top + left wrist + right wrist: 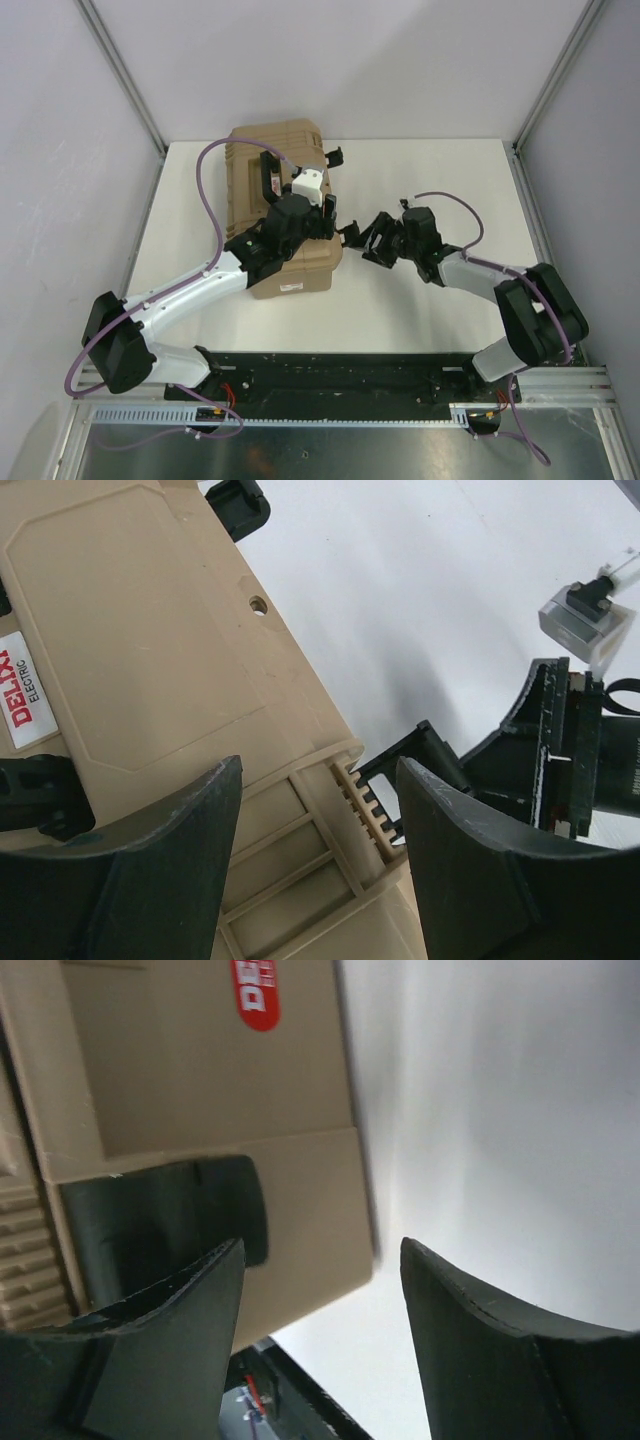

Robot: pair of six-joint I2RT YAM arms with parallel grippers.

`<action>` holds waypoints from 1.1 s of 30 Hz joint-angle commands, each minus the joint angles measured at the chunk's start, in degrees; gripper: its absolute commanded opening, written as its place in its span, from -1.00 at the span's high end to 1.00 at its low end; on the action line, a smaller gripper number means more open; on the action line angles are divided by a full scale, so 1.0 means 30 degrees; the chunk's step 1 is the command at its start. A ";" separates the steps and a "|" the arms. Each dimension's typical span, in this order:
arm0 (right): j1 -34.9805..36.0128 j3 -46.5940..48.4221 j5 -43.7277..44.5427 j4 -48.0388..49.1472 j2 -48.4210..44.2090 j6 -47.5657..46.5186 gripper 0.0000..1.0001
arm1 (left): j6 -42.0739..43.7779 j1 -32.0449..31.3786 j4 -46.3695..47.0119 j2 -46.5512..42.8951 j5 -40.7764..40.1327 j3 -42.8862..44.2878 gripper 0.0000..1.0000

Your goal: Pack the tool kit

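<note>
The tan tool case (285,215) lies shut on the white table, its lid up, with black latches (333,156) on its right side. My left gripper (322,228) hangs open and empty over the case's right edge; in the left wrist view (320,880) its fingers straddle a ribbed tan clasp (365,805). My right gripper (365,240) is open and empty just right of the case. In the right wrist view (320,1350) its left finger is next to a black latch (160,1225) on the case (200,1060). The right gripper also shows in the left wrist view (540,750).
Grey walls and aluminium posts (125,80) close in the table on three sides. A black base rail (330,375) runs along the near edge. Purple cables (205,190) loop off both arms. White tabletop (440,180) lies right of the case.
</note>
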 commanded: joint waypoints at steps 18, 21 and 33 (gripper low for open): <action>0.0193 -0.0997 -0.4909 1.4894 0.4098 0.7708 -0.41 | -0.0658 -0.0215 -0.7134 0.2042 0.1337 -0.2047 -0.27; 0.0235 -0.1070 -0.4929 1.5363 0.3967 0.7600 -0.43 | -0.0658 -0.0215 -0.7139 0.2105 0.1341 -0.1937 -0.27; 0.0518 -0.1081 -0.5181 1.7967 0.3794 0.9097 -0.52 | -0.0552 -0.0239 -0.7140 0.2243 0.1168 -0.1624 -0.28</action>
